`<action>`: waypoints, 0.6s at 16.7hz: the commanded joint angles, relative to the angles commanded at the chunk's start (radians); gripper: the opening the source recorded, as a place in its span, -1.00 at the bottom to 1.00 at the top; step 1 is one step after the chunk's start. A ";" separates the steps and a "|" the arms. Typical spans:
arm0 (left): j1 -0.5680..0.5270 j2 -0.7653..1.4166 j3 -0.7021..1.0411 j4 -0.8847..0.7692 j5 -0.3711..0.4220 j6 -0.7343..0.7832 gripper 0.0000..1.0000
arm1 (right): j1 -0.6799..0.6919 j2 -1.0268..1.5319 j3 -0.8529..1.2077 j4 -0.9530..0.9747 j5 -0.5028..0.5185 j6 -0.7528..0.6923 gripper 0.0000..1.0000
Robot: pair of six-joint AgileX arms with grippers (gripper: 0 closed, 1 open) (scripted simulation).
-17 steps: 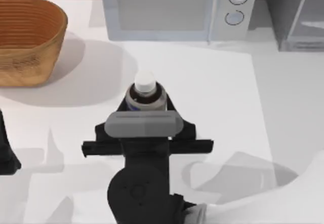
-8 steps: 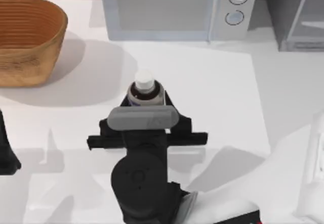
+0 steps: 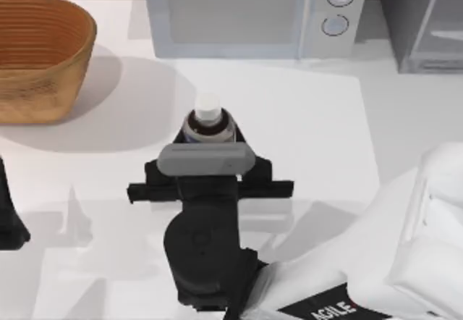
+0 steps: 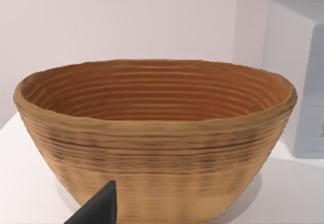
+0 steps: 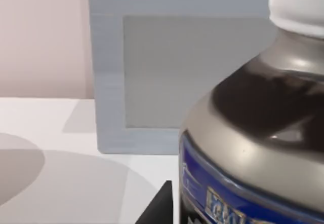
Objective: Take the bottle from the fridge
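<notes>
Gripping the bottle (image 3: 207,121) mid-frame, right gripper (image 3: 207,133) fingers clamped on it, fridge (image 3: 423,19) upper right; next: lower & release, likely.

The bottle (image 3: 207,121) is seen from above near the centre of the top view, held upright above the white table. A white round cap is carried on a narrow neck, below which dark, glossy shoulders widen into a grey body. Its lower part is hidden in that view. In the right wrist view the bottle (image 5: 253,133) is shown very close, at the right of the frame: a white cap, a dark rounded shoulder and a blue label band with pale lettering that cannot be read.

The fridge (image 3: 419,19) is placed in the upper right corner of the top view, a dark grey box crossed by a pale grey slanted bar, with a lighter strip along its base. The bottle is well apart from it.
</notes>
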 joint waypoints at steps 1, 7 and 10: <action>0.000 0.000 0.000 0.000 0.000 0.000 1.00 | 0.000 0.000 0.000 0.000 0.000 0.000 -0.70; 0.000 0.000 0.000 0.000 0.000 0.000 1.00 | 0.000 0.000 0.000 0.000 0.000 0.000 0.21; 0.000 0.000 0.000 0.000 0.000 0.000 1.00 | 0.000 0.000 0.000 0.000 0.000 0.000 0.66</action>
